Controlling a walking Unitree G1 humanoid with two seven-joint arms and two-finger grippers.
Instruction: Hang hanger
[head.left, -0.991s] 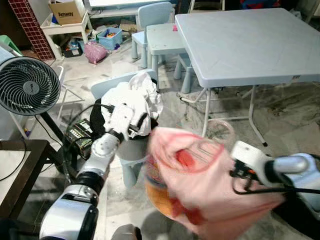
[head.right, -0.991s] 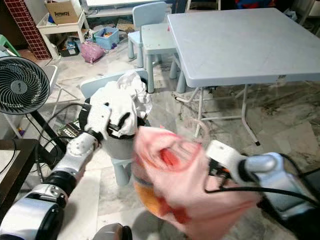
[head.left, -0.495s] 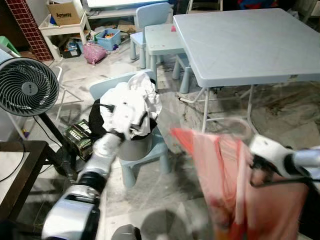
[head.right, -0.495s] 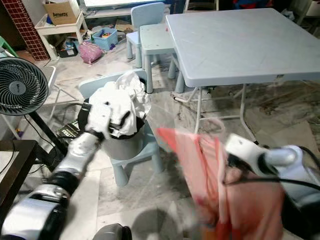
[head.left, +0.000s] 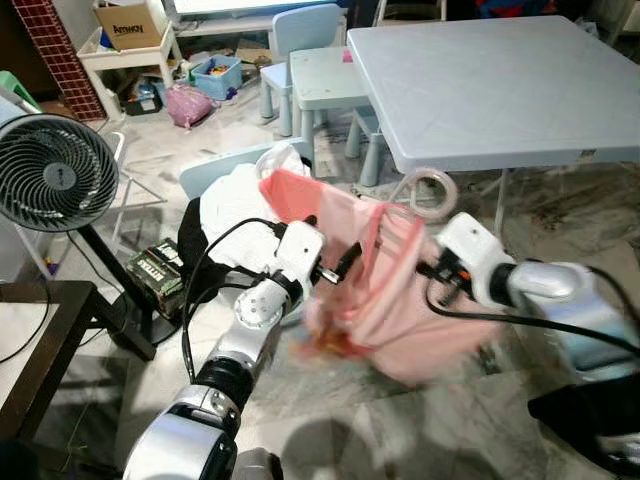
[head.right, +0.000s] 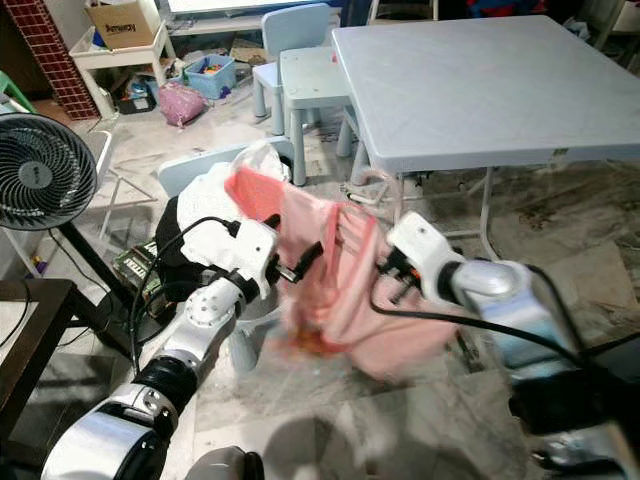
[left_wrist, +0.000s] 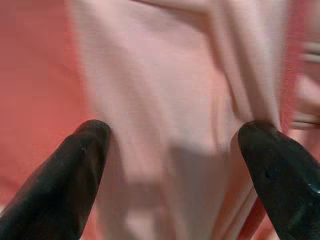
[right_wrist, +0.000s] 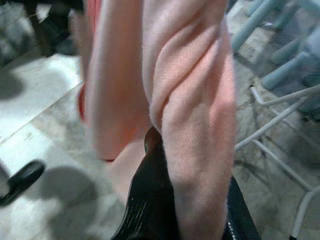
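Hanger hook (head.left: 432, 190) curls upward mid-frame above the pink garment (head.left: 385, 300), which drapes downward. Right end effector (head.left: 436, 272) clamps the garment; left end effector (left_wrist: 175, 165) gapes wide against the cloth.

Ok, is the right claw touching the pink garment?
Touching. In the right wrist view the pink garment drapes directly over one black finger of the right claw, with no gap showing.
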